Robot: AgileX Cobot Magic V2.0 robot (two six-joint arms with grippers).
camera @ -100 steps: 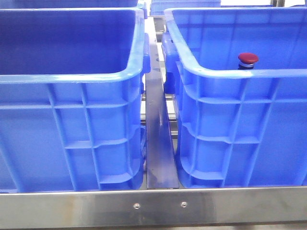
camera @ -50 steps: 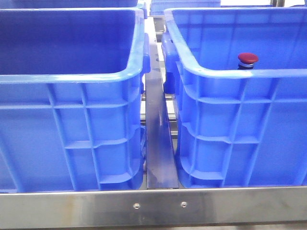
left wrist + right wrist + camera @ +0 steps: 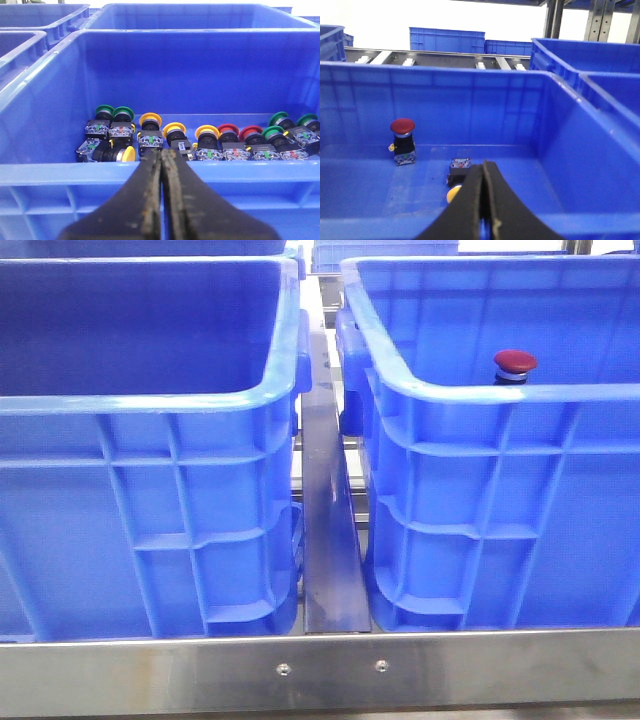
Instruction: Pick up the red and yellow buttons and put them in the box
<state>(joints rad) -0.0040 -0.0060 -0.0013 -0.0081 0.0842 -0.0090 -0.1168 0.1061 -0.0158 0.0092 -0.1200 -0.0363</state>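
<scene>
Both closed, empty | left gripper (image 3: 161,156) above button crate (image 3: 60,175) | right gripper (image 3: 483,167) above box (image 3: 560,150)

No text, brand, number or sign could be read in any of the views. The blue crates (image 3: 150,490) carried only moulded ribs, with no lettering that showed. The small button units (image 3: 150,140) in the left wrist view bore coloured markings on their clear bodies, but these were too small and blurred to read. The unit under the red button (image 3: 402,126) in the right wrist view was likewise too small to make out any label. The steel rail (image 3: 320,670) at the front showed only two screws.
</scene>
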